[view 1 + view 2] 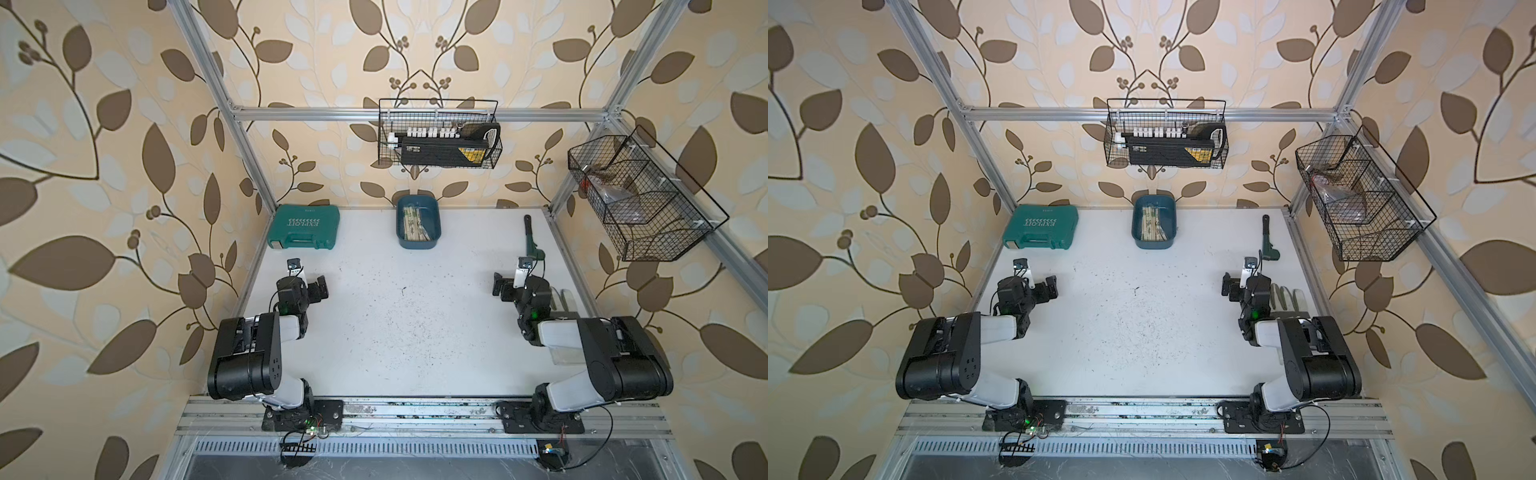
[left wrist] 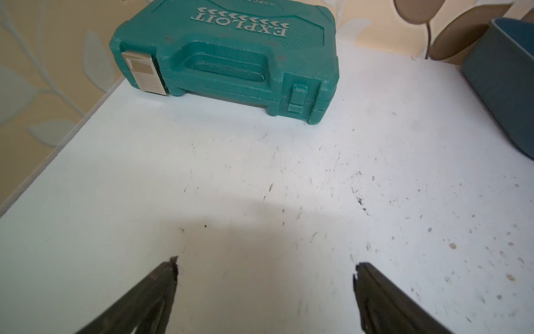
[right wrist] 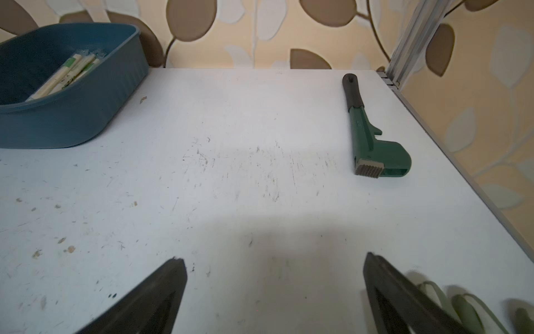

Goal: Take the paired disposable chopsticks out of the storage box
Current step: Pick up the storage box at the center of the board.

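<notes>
In both top views the dark teal storage box (image 1: 419, 244) (image 1: 1152, 245) sits at the back middle of the white table. Inside it lie the paired disposable chopsticks (image 1: 413, 226) (image 1: 1152, 227), pale sticks in clear sleeves with green marks. The right wrist view shows the box wall (image 3: 72, 121) and the chopsticks (image 3: 69, 75) leaning along its inside. The left wrist view catches only one corner of the box (image 2: 502, 86). My left gripper (image 1: 320, 286) (image 2: 266, 263) and right gripper (image 1: 500, 284) (image 3: 274, 258) hover open and empty over the table, well short of the box.
A green EXPLOIT tool case (image 1: 304, 227) (image 2: 225, 57) lies at the back left. A green wrench (image 1: 533, 241) (image 3: 372, 138) lies at the back right, and pale gloves (image 1: 1285, 297) lie beside the right arm. Wire baskets (image 1: 440, 137) (image 1: 640, 199) hang on the frame.
</notes>
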